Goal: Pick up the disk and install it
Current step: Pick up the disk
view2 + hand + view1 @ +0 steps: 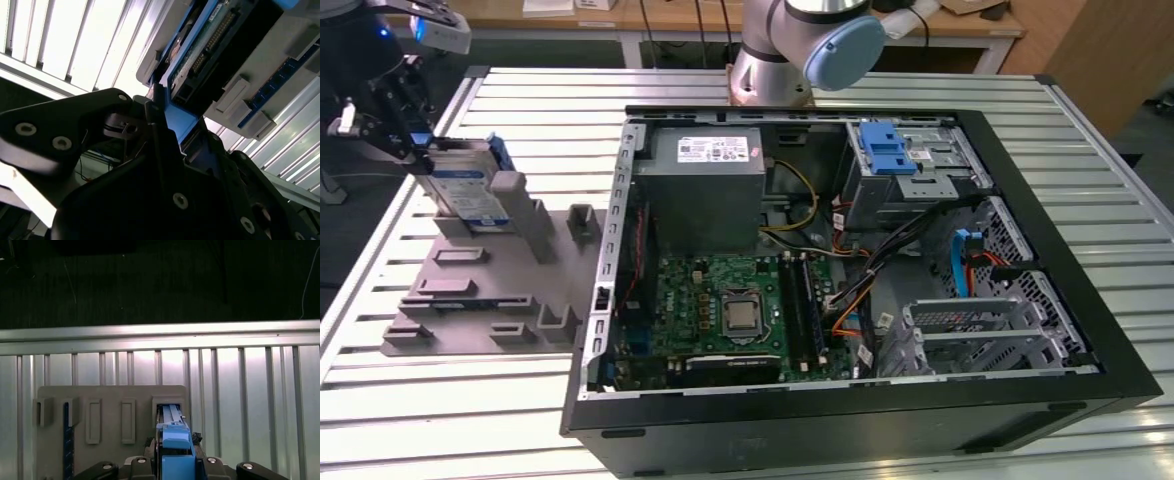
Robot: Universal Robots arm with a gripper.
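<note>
Exterior view first: the black two-finger gripper (416, 158) is over at the exterior view's left, sitting on top of the disk (464, 190). The disk is a flat rectangular silver hard drive with a white-and-blue label in a blue plastic carrier. It stands on edge in a slot of the grey plastic holder (480, 300), thin edge up, with the labelled face turned toward this camera. The holder lies on the slatted metal table (427, 400), near the table's rim on that side. The open black computer case (854, 420) is just beside it on the exterior view's right. Inside the case, the silver metal cage with a blue latch (897, 160) is at the far corner, next to the grey box with a white sticker (707, 170).

Second wrist view: the dark fingers (154, 112) sit on both sides of the blue carrier and press against it, so the hand looks clamped on the disk. The drive's connector end and circuit-board side point toward the wrist, away from the holder.

First wrist view: looking straight along the disk's thin edge, the blue carrier runs from between the jaws toward the holder's end slot (170, 407). Other slots line up alongside it. Bare table slats lie beyond the holder, then the table's rim rail (160, 332), then dark floor.
</note>
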